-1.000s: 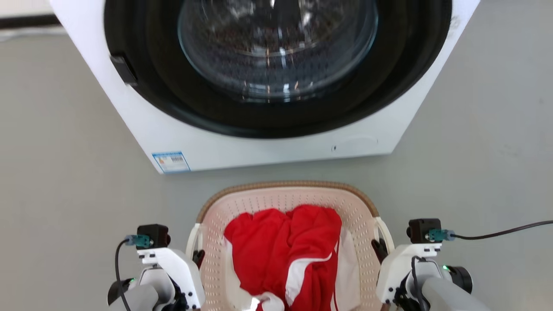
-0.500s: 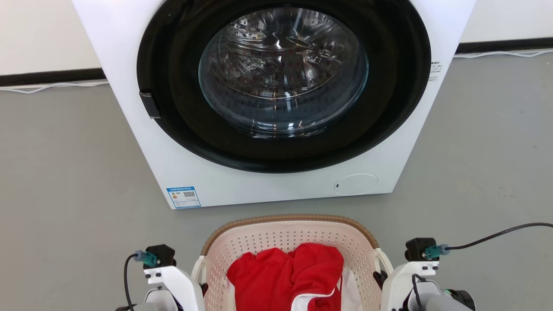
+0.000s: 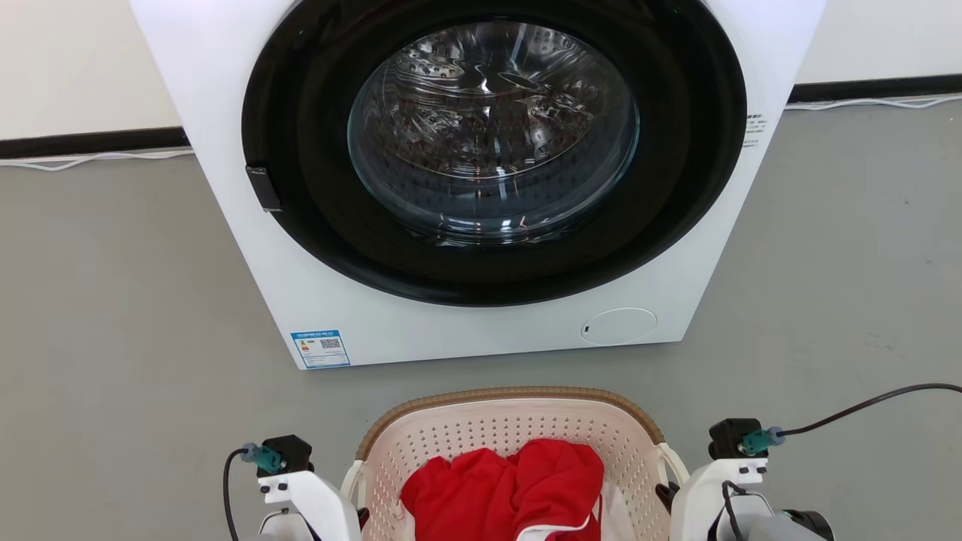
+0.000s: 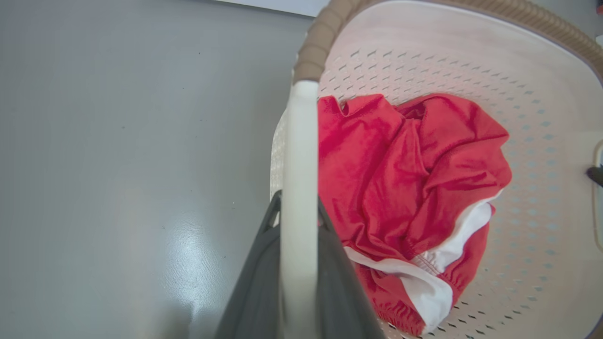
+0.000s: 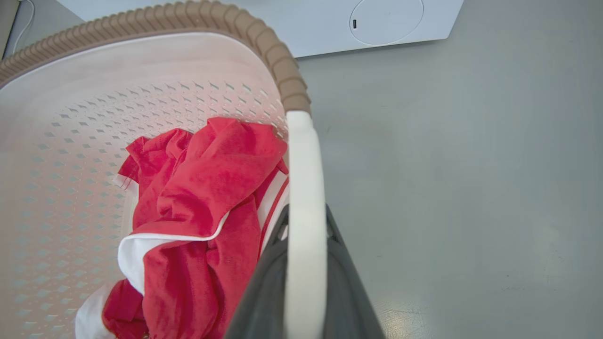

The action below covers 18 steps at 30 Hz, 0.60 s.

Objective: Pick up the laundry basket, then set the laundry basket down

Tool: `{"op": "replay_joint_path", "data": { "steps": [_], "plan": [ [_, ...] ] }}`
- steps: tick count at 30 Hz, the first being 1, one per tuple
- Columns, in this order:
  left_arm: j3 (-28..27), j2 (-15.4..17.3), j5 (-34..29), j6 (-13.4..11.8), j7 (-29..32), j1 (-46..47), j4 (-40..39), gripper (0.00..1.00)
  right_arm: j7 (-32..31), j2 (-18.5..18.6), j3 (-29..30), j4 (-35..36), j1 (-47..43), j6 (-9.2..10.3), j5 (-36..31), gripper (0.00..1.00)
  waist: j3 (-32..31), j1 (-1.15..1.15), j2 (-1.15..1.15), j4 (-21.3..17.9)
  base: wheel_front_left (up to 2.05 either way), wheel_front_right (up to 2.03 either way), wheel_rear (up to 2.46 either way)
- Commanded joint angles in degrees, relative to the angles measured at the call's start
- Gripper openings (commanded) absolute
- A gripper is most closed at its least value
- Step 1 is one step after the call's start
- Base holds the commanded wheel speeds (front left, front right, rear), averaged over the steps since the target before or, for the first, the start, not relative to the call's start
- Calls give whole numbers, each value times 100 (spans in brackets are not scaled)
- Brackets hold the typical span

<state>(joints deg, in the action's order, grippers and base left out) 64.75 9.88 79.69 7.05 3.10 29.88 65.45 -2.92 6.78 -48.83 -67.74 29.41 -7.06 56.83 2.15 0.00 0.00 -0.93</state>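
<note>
**Both pincers clamped on one basket before one washer**

At the far left, a white cable (image 3: 90,158) runs along the foot of the wall. The left pincer (image 4: 299,207) has its two dark fingers (image 4: 256,282) closed against either side of the left handle (image 4: 299,155), one of two white handles on the laundry basket (image 3: 496,432). A blue-edged sticker (image 3: 321,349) sits on the lower left corner of the single white washing machine (image 3: 466,334); it carries a square code and lines of print too small to read.

The basket stands in the middle foreground on the near side of the washer, apart from it, over the grey floor (image 3: 113,300). Whether its base touches the floor cannot be told. Inside lies red cloth with white trim (image 3: 518,488), and whether that is one piece or several cannot be told.

Above it is the round glass door (image 3: 492,131), shut, with a dark latch (image 3: 263,188) on its left edge. A round flap (image 3: 618,326) marks the lower right of the front, and tiny unreadable print (image 3: 755,129) sits beside the door. The right pincer (image 5: 306,214) is clamped on the right handle (image 5: 306,179). A black cable (image 3: 864,406) leads off from that wrist.
</note>
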Motion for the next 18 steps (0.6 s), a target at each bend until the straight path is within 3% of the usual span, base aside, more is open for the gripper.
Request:
{"op": "replay_joint_path", "data": {
  "steps": [1,18],
  "plan": [
    [-122,80,61,44,-18,174,-52,0,71,8,-110,94,44,-43,90,0,6,0,0,-2,0,0,0],
    [-33,101,157,44,-63,216,-46,0,188,12,-457,44,127,-43,448,0,45,0,0,5,0,0,0]
  ]
}}
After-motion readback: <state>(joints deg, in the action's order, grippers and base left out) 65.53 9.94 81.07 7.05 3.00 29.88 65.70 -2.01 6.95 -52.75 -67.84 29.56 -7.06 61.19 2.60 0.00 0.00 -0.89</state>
